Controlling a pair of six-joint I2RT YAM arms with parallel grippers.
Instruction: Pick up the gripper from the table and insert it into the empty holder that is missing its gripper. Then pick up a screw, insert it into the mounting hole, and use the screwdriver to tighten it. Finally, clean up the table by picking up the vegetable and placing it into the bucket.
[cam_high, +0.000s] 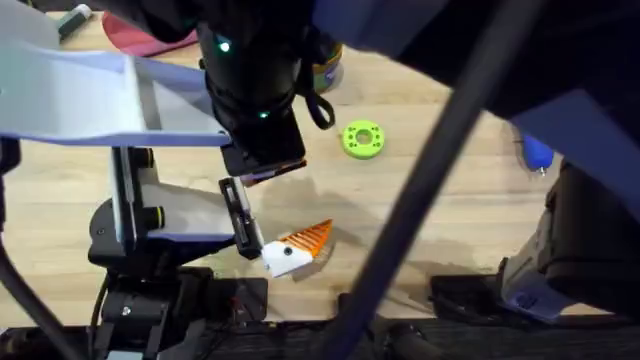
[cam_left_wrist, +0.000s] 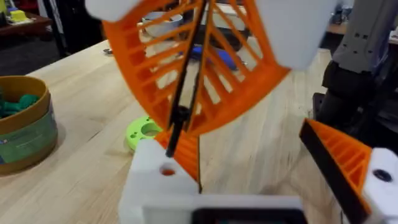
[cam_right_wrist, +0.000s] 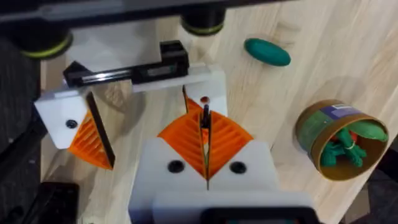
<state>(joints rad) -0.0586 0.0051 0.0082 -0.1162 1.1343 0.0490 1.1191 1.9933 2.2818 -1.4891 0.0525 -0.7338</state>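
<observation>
My right gripper (cam_right_wrist: 206, 152) (cam_left_wrist: 194, 74) is shut on a thin black screw (cam_left_wrist: 178, 115) that points down at the white holder (cam_left_wrist: 155, 186) on my left gripper (cam_left_wrist: 261, 180). The screw's tip (cam_right_wrist: 205, 117) sits just above the mounting hole (cam_left_wrist: 166, 170). The orange gripper (cam_left_wrist: 186, 155) sits in that holder. My left gripper is open, and its other orange finger (cam_right_wrist: 90, 140) stands apart. The dark green vegetable (cam_right_wrist: 267, 51) lies on the table near the bucket (cam_right_wrist: 339, 140) (cam_left_wrist: 22, 124). The blue screwdriver (cam_high: 537, 152) lies at the far right.
A bright green ring (cam_high: 362, 138) (cam_left_wrist: 146, 130) lies on the wood just beyond the grippers. The bucket holds green toy pieces. My right arm (cam_high: 250, 80) hangs large and dark over the table's middle. Bare wood lies between the ring and the screwdriver.
</observation>
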